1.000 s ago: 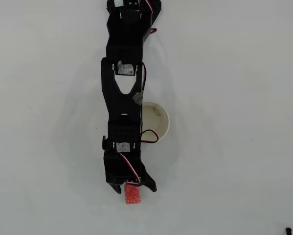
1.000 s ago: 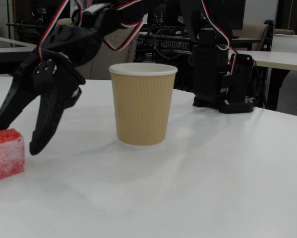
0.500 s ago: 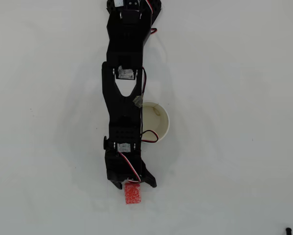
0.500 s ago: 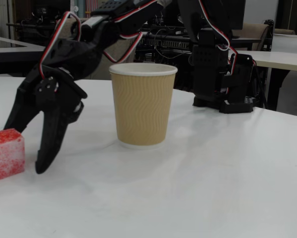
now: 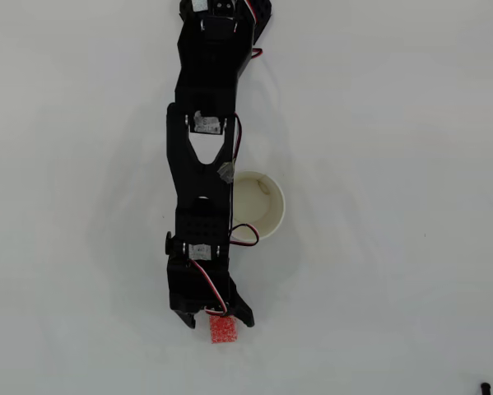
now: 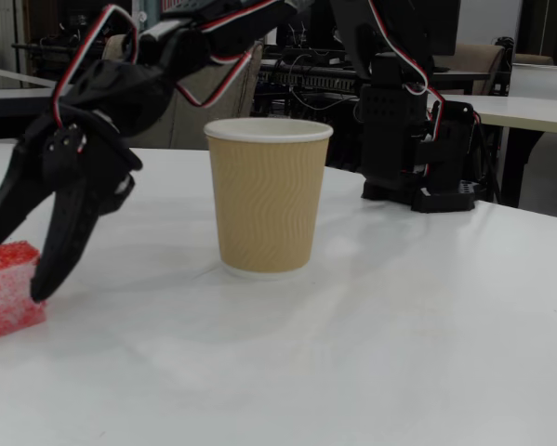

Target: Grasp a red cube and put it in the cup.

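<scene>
The red cube (image 5: 223, 332) lies on the white table near the bottom of the overhead view, and at the far left of the fixed view as the red cube (image 6: 6, 290). My gripper (image 5: 215, 321) is open, and its two black fingers straddle the cube's near end. From the side, the gripper (image 6: 13, 267) hangs just over the cube, one finger (image 6: 59, 246) down on its right side. Whether a finger touches the cube I cannot tell. The cup (image 5: 262, 206) stands upright beside the forearm, with a cream inside. In the fixed view the cup (image 6: 269, 195) has tan ribbed walls and a white rim.
The arm's black base (image 6: 417, 139) stands behind the cup to the right. The forearm (image 5: 203, 189) runs down the overhead view and overlaps the cup's left rim. A small black object (image 5: 485, 385) sits at the bottom right corner. Desks and chairs fill the background.
The open gripper has shifted left in the fixed view and come over the red cube, so its fingers now flank it. The cube and the cup have stayed in place.
</scene>
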{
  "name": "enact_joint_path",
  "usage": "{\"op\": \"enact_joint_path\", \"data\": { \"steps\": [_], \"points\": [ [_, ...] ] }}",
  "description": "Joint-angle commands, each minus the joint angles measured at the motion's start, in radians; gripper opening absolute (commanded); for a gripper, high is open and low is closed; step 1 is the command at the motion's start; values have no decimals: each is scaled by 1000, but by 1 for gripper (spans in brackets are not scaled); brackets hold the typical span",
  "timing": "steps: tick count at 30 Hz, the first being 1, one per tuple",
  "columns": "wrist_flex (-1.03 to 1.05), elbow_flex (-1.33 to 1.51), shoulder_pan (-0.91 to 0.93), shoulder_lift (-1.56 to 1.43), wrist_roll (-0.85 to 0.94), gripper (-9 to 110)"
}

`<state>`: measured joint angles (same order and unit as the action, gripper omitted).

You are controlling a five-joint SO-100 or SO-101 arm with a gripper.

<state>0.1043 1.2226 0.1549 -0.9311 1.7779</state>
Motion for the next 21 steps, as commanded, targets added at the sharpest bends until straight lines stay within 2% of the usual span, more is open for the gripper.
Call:
{"op": "enact_joint_path", "data": {
  "steps": [1,13,21],
  "points": [
    [-12,-91,14,-20,-9,37],
    [-8,-114,17,-2,-11,36],
    [-5,-114,20,-6,-14,14]
  ]
}}
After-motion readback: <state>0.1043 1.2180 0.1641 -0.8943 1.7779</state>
